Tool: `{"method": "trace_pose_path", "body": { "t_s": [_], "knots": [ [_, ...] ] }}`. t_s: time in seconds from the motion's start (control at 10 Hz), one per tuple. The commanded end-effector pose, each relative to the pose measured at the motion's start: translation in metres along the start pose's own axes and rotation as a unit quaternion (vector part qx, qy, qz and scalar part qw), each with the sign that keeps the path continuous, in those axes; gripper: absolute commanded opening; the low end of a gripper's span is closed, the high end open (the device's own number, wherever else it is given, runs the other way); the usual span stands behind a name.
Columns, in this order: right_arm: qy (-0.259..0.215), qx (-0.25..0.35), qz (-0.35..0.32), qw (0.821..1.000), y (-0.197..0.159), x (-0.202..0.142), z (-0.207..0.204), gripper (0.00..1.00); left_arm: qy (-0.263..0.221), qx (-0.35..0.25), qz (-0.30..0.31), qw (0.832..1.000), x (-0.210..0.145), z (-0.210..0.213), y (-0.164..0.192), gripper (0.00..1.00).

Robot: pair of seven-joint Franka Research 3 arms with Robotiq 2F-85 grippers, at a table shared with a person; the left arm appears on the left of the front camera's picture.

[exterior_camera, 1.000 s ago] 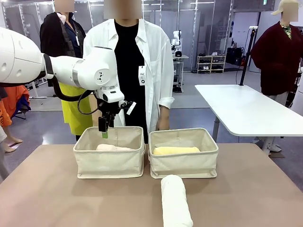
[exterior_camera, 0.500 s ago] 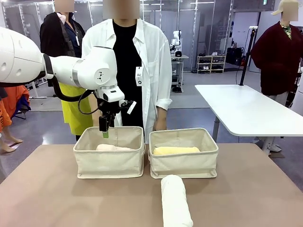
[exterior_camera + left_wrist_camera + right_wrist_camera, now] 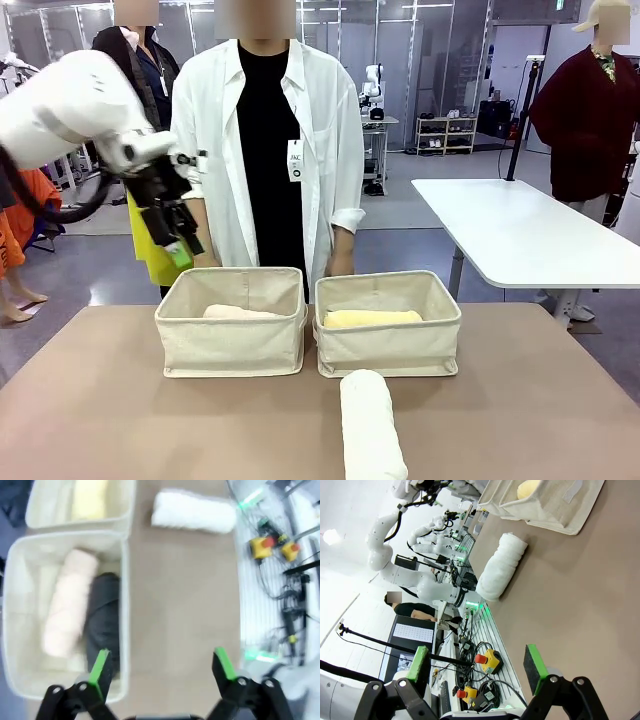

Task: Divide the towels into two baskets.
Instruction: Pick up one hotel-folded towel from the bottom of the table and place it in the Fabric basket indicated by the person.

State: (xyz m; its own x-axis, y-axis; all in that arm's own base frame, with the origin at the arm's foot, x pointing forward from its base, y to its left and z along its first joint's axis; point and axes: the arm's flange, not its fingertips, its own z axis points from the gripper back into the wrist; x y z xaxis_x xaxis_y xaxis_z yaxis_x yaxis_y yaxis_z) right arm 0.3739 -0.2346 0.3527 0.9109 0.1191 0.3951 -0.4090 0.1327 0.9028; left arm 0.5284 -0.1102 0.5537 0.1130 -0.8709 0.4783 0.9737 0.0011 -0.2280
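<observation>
Two cream canvas baskets stand side by side mid-table. The left basket (image 3: 232, 345) (image 3: 125, 585) holds the pale pink towel (image 3: 240, 312) (image 3: 70, 602) and the dark grey towel (image 3: 103, 622) next to each other. In the right basket (image 3: 390, 350) (image 3: 131, 515) (image 3: 555, 515) lies the pale yellow towel (image 3: 372, 318) (image 3: 90, 500) (image 3: 530, 487). A white towel (image 3: 370, 425) (image 3: 195, 511) (image 3: 502, 565) rests on the table in front of the right basket. My left gripper (image 3: 178, 250) (image 3: 162, 665) hangs open and empty, up and to the left of the left basket. My right gripper (image 3: 476, 662) is open and empty, off the table's near edge.
A person in a white coat stands just behind the baskets, one hand (image 3: 345, 265) near the right basket's back rim. A white side table (image 3: 520, 235) stands at the back right. Cables and yellow stop buttons (image 3: 272, 550) (image 3: 487, 662) lie beyond the table's near edge.
My left arm has swung away from above the left basket, up and to the left. The towels and baskets have not moved.
</observation>
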Motion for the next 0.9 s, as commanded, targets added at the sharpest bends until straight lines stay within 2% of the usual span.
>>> {"method": "trace_pose_path", "body": {
  "t_s": [0.0, 0.2, 0.3, 0.4, 0.6, 0.7, 0.8],
  "knots": [
    [-0.001, -0.006, -0.004, 1.0, 0.004, -0.001, -0.004, 0.95, -0.095, -0.059, 0.062, 0.992, -0.05, 0.007, -0.039, 1.0],
    [-0.001, -0.006, -0.004, 1.0, 0.004, -0.001, -0.004, 0.95, -0.164, -0.086, 0.11, 0.977, -0.11, 0.014, -0.074, 1.0],
    [-0.001, -0.006, -0.004, 1.0, 0.004, -0.001, -0.004, 0.95, -0.22, -0.117, 0.095, 0.964, -0.139, 0.019, -0.089, 1.0],
    [-0.001, -0.006, -0.004, 1.0, 0.004, -0.001, -0.004, 0.95, -0.247, -0.171, 0.093, 0.949, -0.172, 0.017, -0.097, 1.0],
    [-0.001, -0.006, -0.004, 1.0, 0.004, -0.001, -0.004, 0.95, -0.323, -0.187, 0.135, 0.918, -0.237, 0.015, -0.103, 1.0],
    [-0.001, -0.006, -0.004, 1.0, 0.004, -0.001, -0.004, 0.95, -0.365, -0.192, 0.156, 0.897, -0.273, 0.012, -0.108, 1.0],
    [-0.001, -0.006, -0.004, 1.0, 0.004, -0.001, -0.004, 0.95, -0.417, -0.185, 0.193, 0.869, -0.314, 0.004, -0.115, 1.0]
  ]
}}
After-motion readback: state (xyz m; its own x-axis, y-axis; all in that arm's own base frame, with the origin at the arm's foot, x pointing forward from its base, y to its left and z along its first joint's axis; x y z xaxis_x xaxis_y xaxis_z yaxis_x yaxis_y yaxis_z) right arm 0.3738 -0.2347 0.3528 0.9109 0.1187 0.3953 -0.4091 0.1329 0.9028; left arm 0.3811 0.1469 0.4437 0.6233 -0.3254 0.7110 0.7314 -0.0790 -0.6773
